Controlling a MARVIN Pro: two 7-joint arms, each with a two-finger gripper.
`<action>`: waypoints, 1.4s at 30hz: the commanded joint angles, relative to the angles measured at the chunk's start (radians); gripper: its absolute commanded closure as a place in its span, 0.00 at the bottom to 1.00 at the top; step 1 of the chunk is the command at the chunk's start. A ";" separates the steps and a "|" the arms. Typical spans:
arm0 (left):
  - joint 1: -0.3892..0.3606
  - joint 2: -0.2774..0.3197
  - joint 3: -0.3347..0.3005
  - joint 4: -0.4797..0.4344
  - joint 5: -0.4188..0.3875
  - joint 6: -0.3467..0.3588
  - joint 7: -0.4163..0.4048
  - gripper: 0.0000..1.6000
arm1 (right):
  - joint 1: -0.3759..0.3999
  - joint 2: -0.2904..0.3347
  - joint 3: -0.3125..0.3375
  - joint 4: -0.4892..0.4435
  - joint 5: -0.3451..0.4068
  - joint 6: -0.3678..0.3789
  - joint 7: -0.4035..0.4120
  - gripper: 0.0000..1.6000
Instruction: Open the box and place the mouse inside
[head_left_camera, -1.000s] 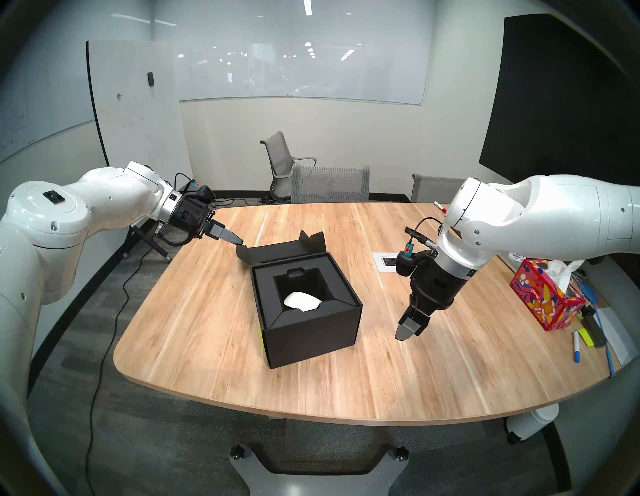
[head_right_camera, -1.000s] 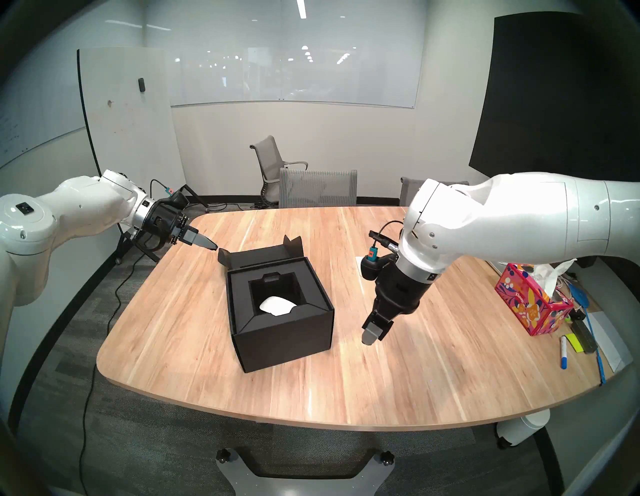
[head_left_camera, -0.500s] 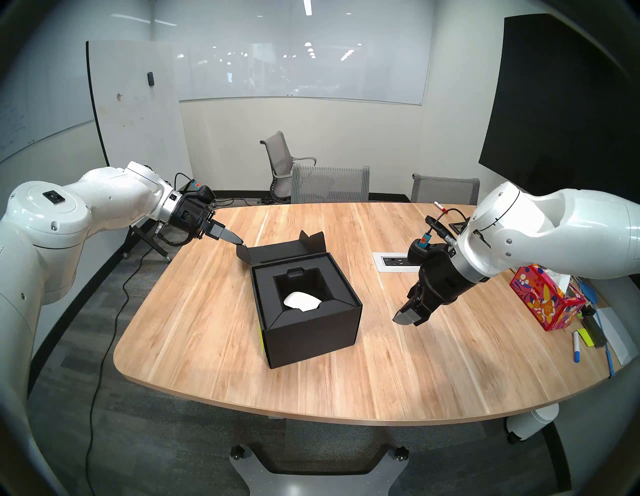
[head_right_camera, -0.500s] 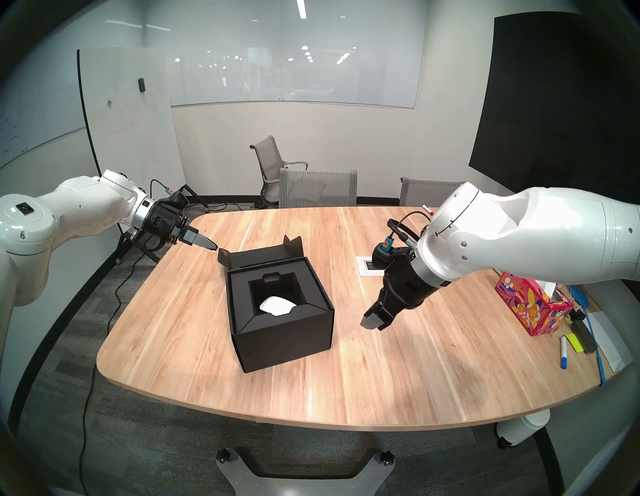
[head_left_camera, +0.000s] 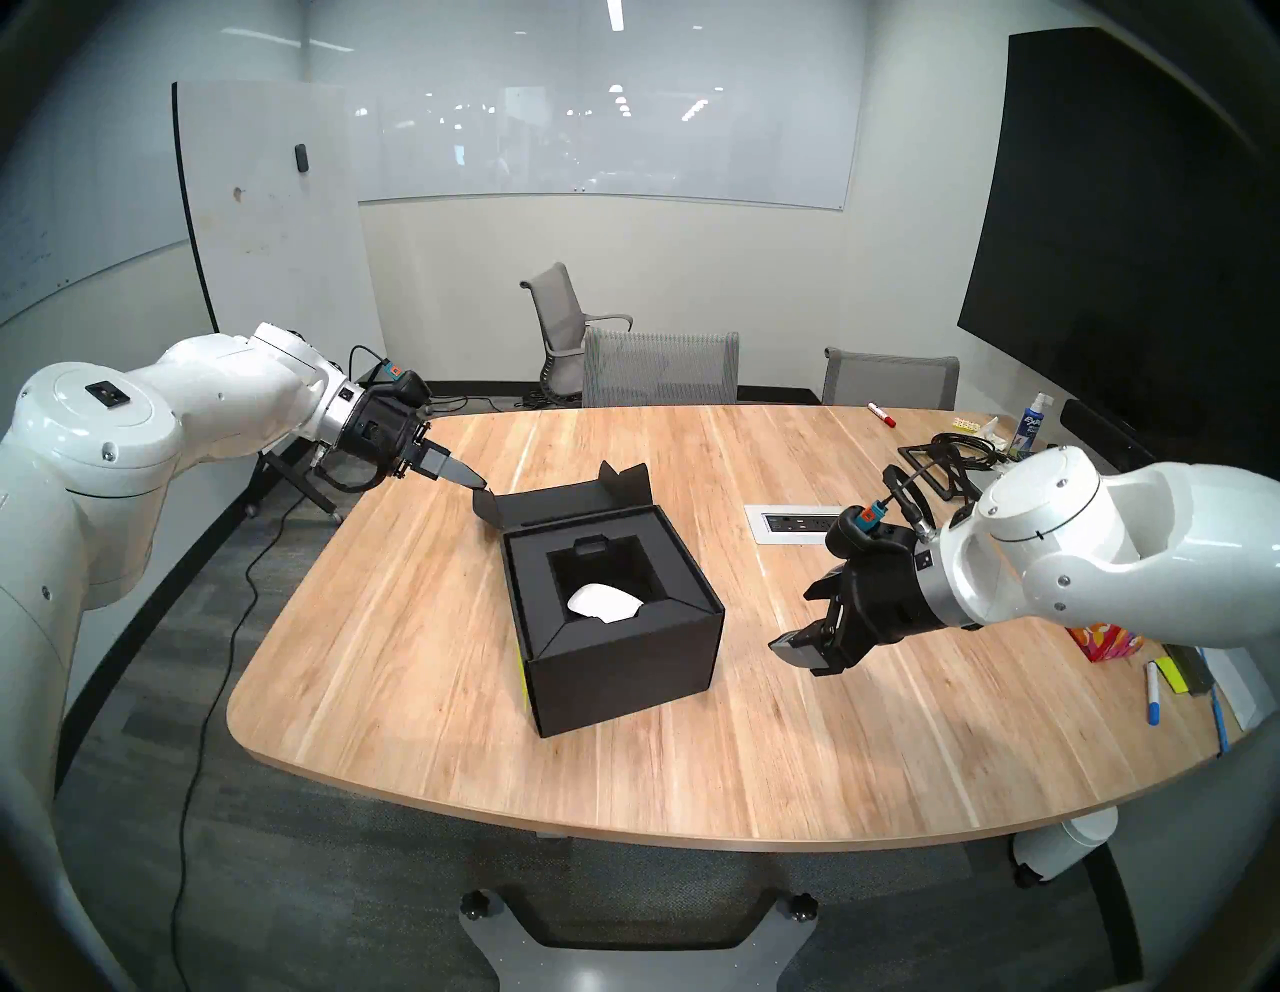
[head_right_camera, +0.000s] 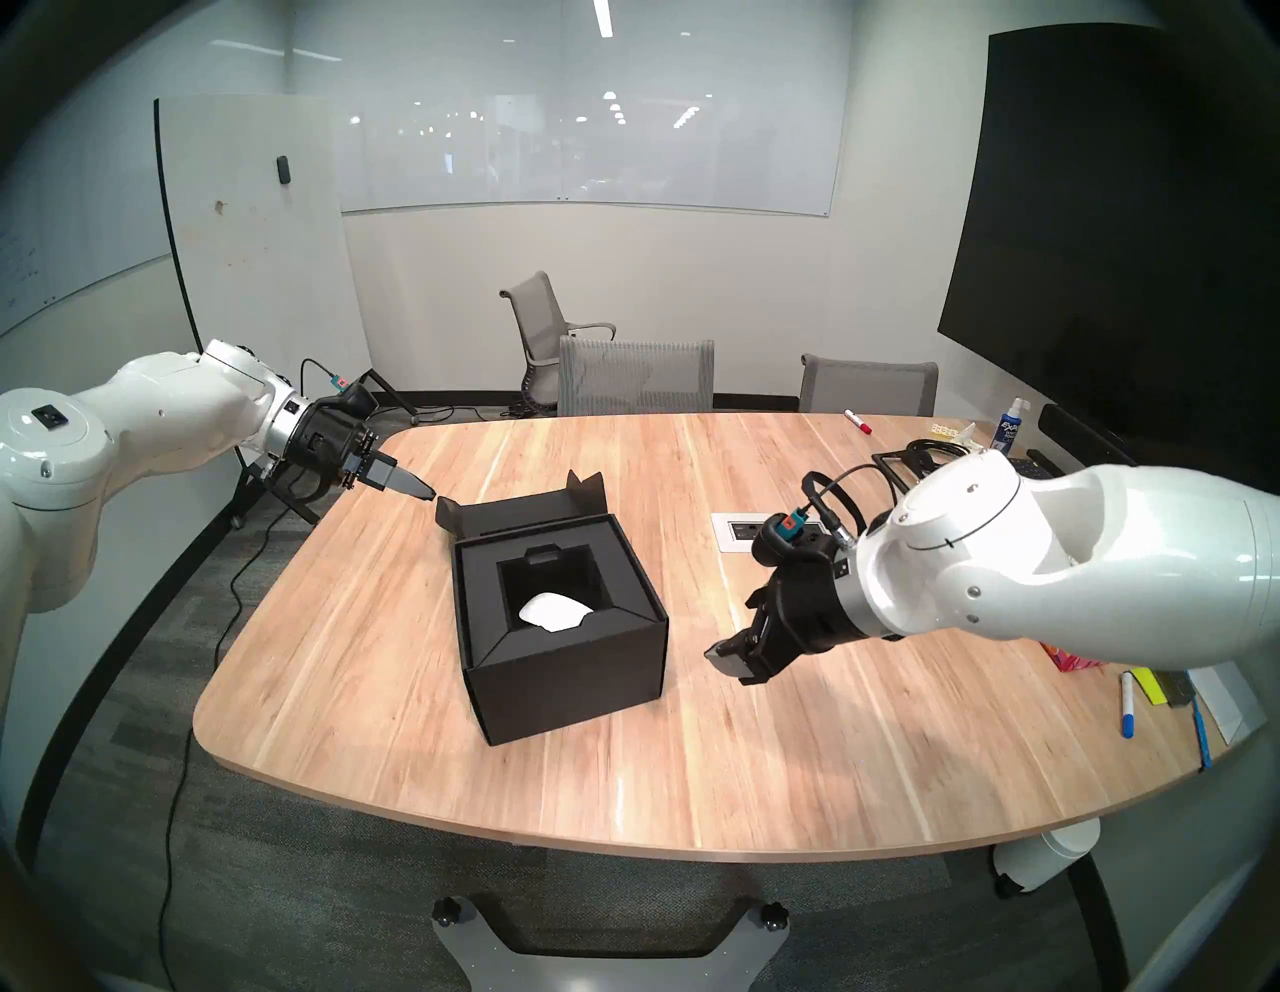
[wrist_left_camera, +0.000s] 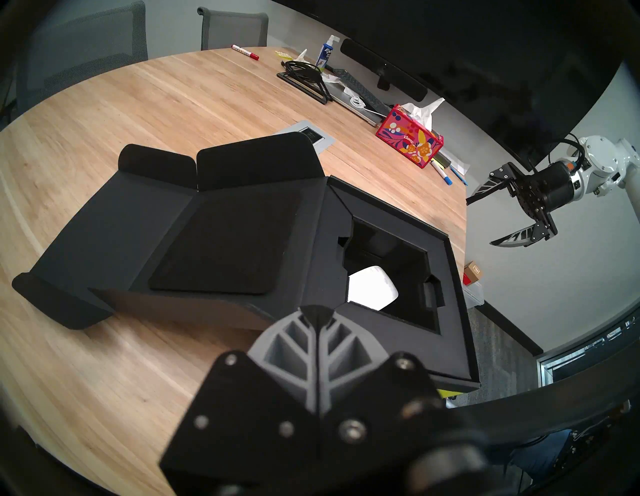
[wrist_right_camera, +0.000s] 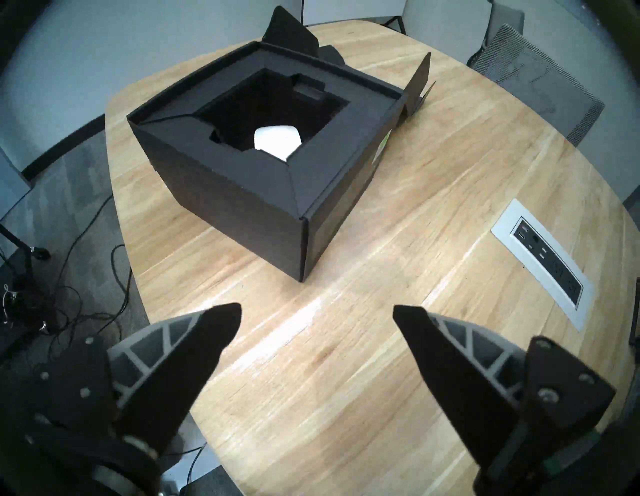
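Note:
The black box stands open at the table's middle, its lid folded back toward the far left. The white mouse lies in the recessed insert, also seen in the left wrist view and the right wrist view. My left gripper is shut on the edge of the lid's flap, the black card pinched between its fingertips. My right gripper hangs open and empty over bare table to the right of the box, apart from it.
A power outlet plate is set into the table behind my right gripper. A red floral tissue box, markers, a spray bottle and cables crowd the right edge. Grey chairs stand at the far side.
My right arm has tilted its gripper further from straight down, to a slant, with its fingers hardly shifting from their place. The left arm, box and mouse have not moved.

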 joint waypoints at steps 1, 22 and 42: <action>-0.022 -0.002 -0.006 0.003 -0.002 0.001 -0.001 1.00 | -0.003 0.105 -0.069 -0.025 -0.050 -0.118 -0.127 0.00; -0.024 -0.001 -0.007 0.001 0.000 0.003 -0.001 1.00 | -0.044 0.171 -0.203 -0.009 -0.214 -0.457 -0.286 0.00; -0.025 0.000 -0.008 -0.001 0.002 0.003 -0.001 1.00 | -0.174 0.048 -0.207 0.078 -0.231 -0.679 -0.213 0.00</action>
